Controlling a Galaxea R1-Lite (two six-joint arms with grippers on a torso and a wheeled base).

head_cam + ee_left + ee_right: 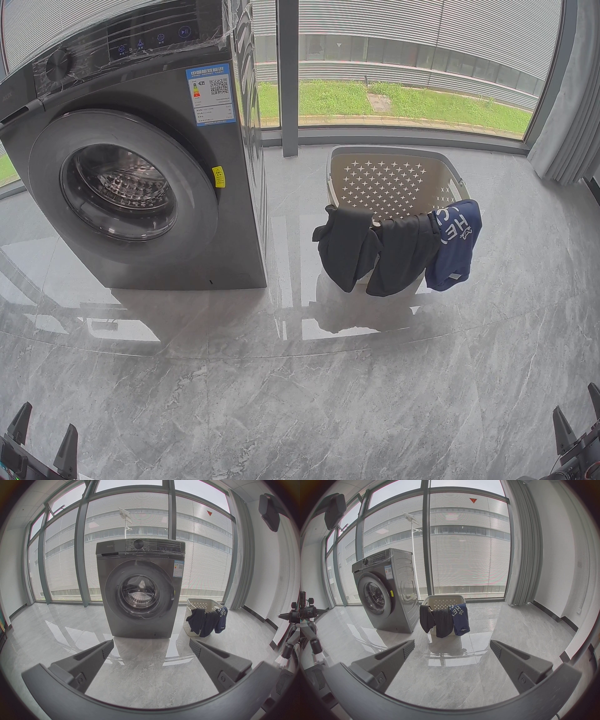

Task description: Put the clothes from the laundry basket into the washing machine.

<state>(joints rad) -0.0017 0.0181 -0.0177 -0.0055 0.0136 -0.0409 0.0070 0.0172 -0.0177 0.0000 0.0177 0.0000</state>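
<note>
The left jaws stand wide apart with nothing between them, high over the floor (pixel 300 400); the right jaws are the same. Both are well apart from the laundry basket (pixel 394 181), which sits on the floor just beside the washing machine (pixel 134 187). Two dark garments (pixel 347 250) and a blue shirt (pixel 456 244) hang over the basket's near rim.

I judge the task is at its start. The machine's round door (pixel 119 190) looks shut, so the next move calls for closing in, opening it, and then pinching one hanging garment.

The left wrist view faces the door squarely. The right wrist view faces the basket. The head view looks down into the basket and shows its star-holed inner wall.
</note>
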